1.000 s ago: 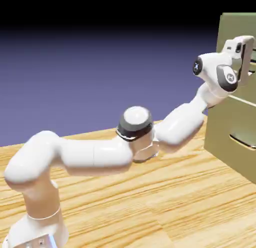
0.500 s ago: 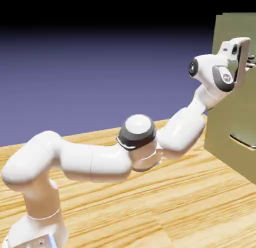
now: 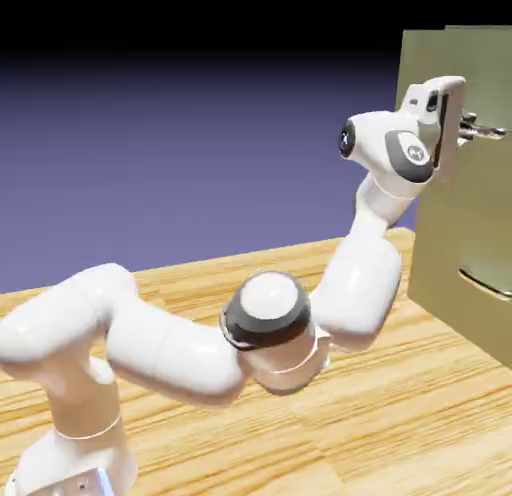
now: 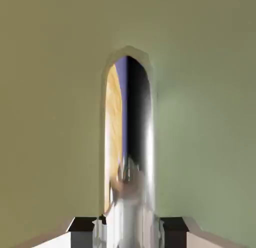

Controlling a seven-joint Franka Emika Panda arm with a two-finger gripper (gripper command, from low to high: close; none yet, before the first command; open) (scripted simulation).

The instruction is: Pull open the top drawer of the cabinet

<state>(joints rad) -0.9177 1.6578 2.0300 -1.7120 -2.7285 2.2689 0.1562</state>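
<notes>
The top drawer [image 3: 411, 59] juts beyond the cabinet's [image 3: 455, 274] front edge.

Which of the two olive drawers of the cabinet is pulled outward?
The top olive drawer: its front juts out toward the robot, with the gripper at its handle; the lower drawer sits back.

Cabinet [image 3: 460, 204] at exterior view's right, standing on tabletop [image 3: 180, 444]. Top drawer [image 3: 421, 59] above lower drawer front, lower handle [image 3: 485, 284] on latter. Arm [image 3: 270, 329] rises from exterior view's lower left, reaches right across tabletop. Pincer [image 3: 468, 131] before top drawer, at its handle [image 3: 489, 133]. In hand view, that handle lies between fingertips [image 4: 174, 232], drawer front behind.
</notes>
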